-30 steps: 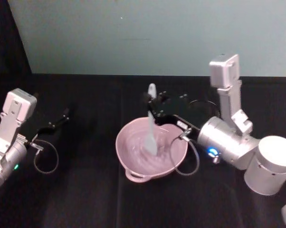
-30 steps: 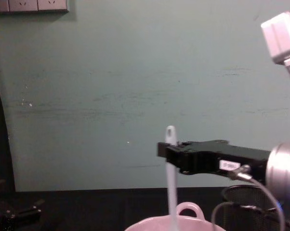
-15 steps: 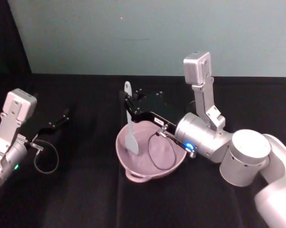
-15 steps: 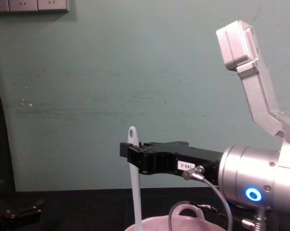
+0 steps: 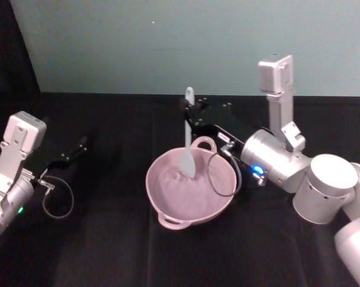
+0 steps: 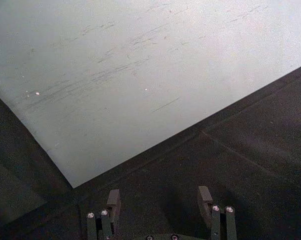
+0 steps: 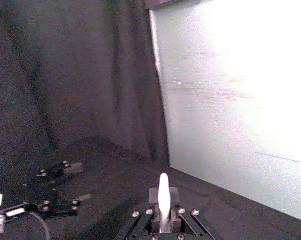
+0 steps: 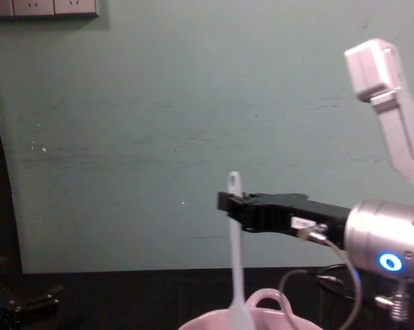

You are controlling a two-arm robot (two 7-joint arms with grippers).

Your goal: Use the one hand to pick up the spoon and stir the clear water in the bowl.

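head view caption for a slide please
Right pincer holds the spoon upright, blade down inside the pink bowl; left pincer parked at far left.

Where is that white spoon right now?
In the head view, the spoon stands nearly upright at the centre. The right tool, reaching in from the right, pinches its handle, and its blade dips into the pink bowl.

Bare table [image 5: 108, 239] surrounds the bowl [image 5: 192, 206] (a cable [image 5: 209, 174] overhangs it).
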